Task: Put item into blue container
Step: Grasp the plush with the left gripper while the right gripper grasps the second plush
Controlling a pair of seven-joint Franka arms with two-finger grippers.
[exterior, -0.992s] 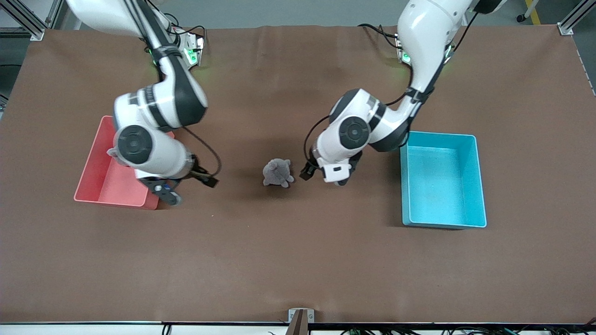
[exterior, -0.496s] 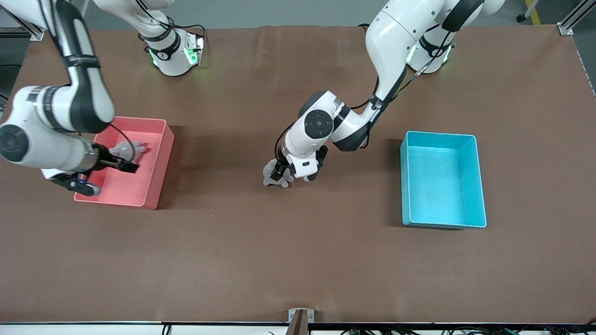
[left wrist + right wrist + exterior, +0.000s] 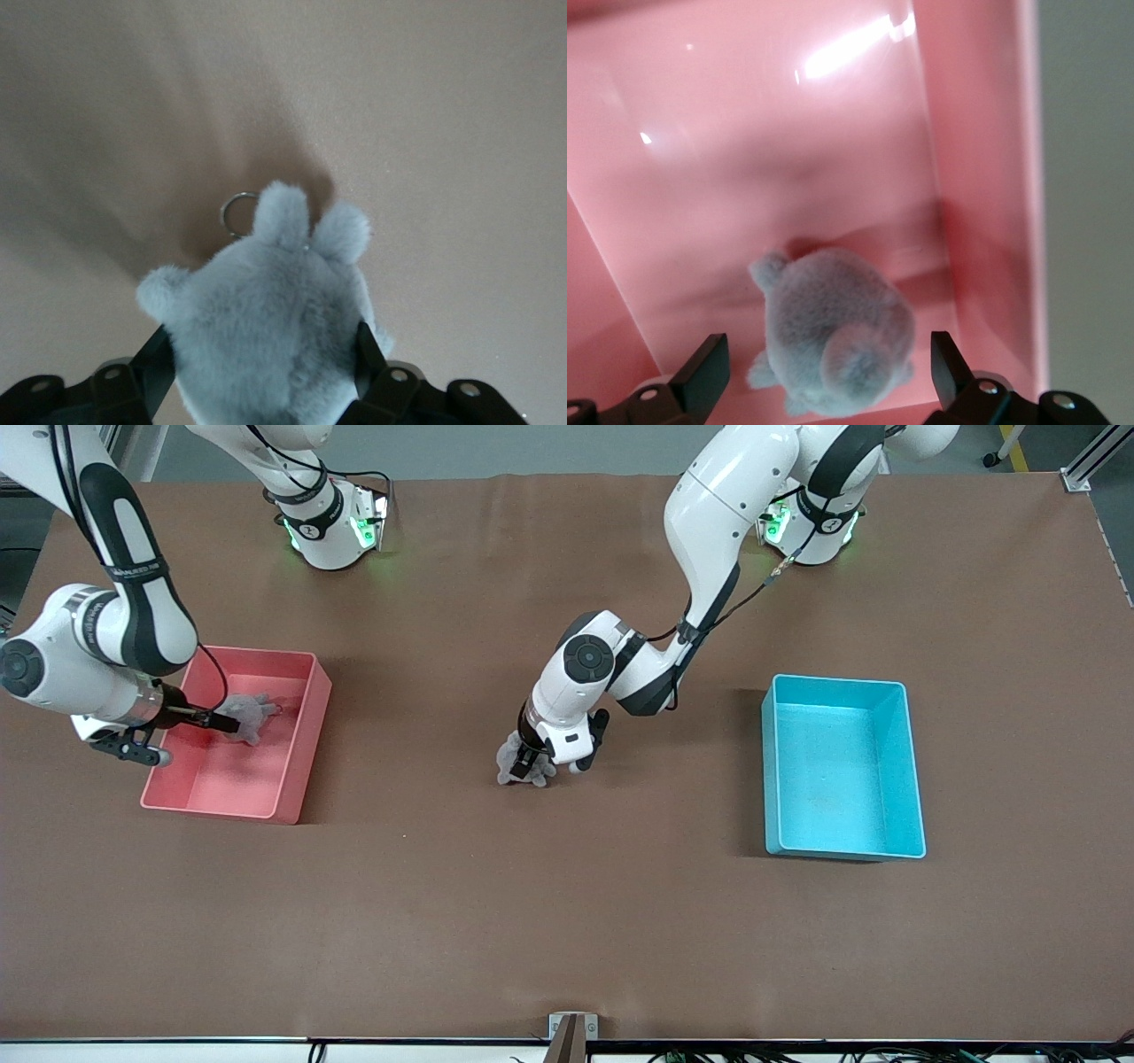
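Observation:
A grey plush toy point(image 3: 507, 766) with a metal ring point(image 3: 235, 212) lies on the brown table, midway between the two bins. My left gripper point(image 3: 529, 760) is down on it, its fingers point(image 3: 368, 354) pressed into the fur on both sides of the plush toy point(image 3: 266, 310). The blue container point(image 3: 842, 779) stands toward the left arm's end of the table, with nothing in it. My right gripper point(image 3: 229, 724) hangs open over the pink bin point(image 3: 221, 784), above a second grey plush toy point(image 3: 252, 713) that lies on the bin's floor.
In the right wrist view the second plush toy point(image 3: 833, 341) rests near a wall of the pink bin point(image 3: 744, 159), between the spread fingers but below them. A small metal bracket point(image 3: 571, 1027) sits at the table's front edge.
My left gripper came across onto the plush toy, lowered and began to close on it. My right arm swung further over the pink bin, uncovering the plush toy inside.

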